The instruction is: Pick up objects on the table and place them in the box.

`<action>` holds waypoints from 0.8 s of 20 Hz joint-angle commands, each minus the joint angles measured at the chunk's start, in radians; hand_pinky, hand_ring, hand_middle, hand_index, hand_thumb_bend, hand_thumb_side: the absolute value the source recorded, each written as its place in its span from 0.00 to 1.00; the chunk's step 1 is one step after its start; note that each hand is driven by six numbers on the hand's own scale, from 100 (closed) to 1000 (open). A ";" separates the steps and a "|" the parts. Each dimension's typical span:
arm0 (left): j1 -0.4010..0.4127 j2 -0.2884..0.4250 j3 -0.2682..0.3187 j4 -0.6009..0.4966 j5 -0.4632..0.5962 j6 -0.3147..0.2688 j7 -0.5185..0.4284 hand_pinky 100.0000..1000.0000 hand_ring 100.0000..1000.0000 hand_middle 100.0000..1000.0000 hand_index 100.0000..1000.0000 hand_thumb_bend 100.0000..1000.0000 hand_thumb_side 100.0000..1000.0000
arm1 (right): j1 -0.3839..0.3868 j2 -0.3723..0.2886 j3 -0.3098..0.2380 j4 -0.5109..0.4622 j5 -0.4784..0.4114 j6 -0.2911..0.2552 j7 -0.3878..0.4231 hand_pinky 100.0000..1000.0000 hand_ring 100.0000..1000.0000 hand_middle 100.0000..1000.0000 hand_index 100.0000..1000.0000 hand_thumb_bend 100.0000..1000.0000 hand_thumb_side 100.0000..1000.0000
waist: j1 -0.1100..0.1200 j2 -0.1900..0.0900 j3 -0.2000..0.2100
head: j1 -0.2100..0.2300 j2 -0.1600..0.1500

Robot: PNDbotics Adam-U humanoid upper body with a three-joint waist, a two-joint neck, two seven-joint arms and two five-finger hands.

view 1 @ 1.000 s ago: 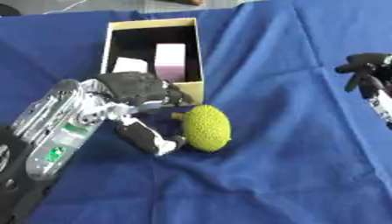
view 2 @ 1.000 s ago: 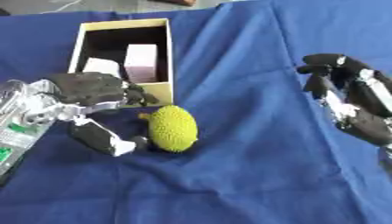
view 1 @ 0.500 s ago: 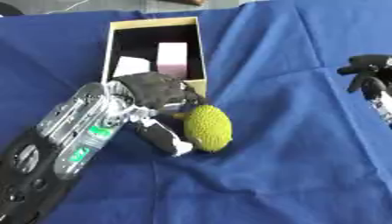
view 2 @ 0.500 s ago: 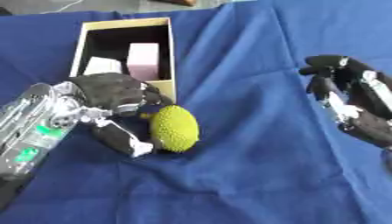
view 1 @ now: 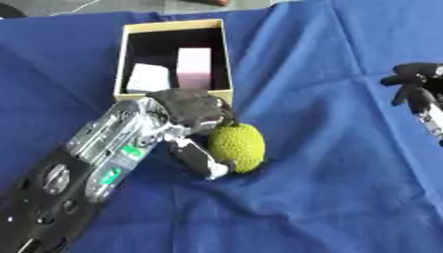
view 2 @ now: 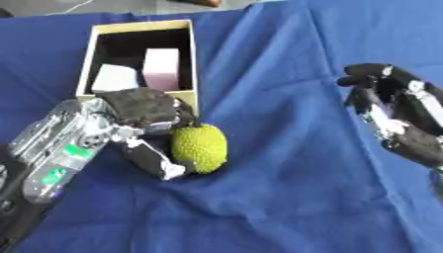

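Tablecloth (view 1: 329,148) unchanged; left hand (view 1: 195,126) now touches fruit (view 1: 236,147)

Table draped in a blue cloth (view 1: 337,163), bearing an open box (view 1: 173,27) and a bumpy green fruit (view 1: 236,147) lying near it

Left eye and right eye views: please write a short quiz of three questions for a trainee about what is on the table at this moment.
1. True or false: the green bumpy fruit is already inside the box.
2. Which hand is at the fruit? A) left hand B) right hand
3. Fill in: the box holds a white block and a ____ block.

Key
1. False: it lies on the blue cloth, just in front of the box.
2. A: the thumb is against the fruit's left side; the right hand hangs apart at the right edge.
3. Pink.
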 commanded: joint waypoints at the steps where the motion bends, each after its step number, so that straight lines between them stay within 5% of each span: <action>1: -0.014 -0.012 0.001 0.019 -0.030 0.004 0.032 0.65 0.63 0.62 0.77 0.18 0.49 | -0.005 -0.010 -0.011 -0.015 -0.002 0.002 0.003 1.00 0.79 0.42 0.80 0.00 0.47 | -0.008 -0.018 -0.003 | 0.004 -0.007; 9: -0.001 -0.053 -0.001 0.114 -0.120 -0.001 0.191 0.53 0.49 0.48 0.64 0.22 0.01 | -0.007 -0.006 -0.013 -0.015 -0.005 0.001 0.005 1.00 0.79 0.42 0.80 0.00 0.47 | -0.011 -0.017 -0.005 | 0.006 -0.003; 12: 0.005 -0.062 0.004 0.132 -0.106 0.019 0.251 0.47 0.43 0.41 0.56 0.04 0.00 | -0.005 -0.003 -0.013 -0.015 -0.006 0.003 0.006 1.00 0.79 0.42 0.80 0.00 0.47 | -0.012 -0.017 -0.005 | 0.004 0.000; 16: 0.008 -0.055 0.004 0.099 -0.044 0.051 0.287 0.45 0.42 0.39 0.54 0.00 0.03 | 0.000 0.000 -0.015 -0.015 -0.003 0.007 0.006 1.00 0.79 0.42 0.80 0.00 0.47 | -0.010 -0.018 -0.003 | 0.002 0.003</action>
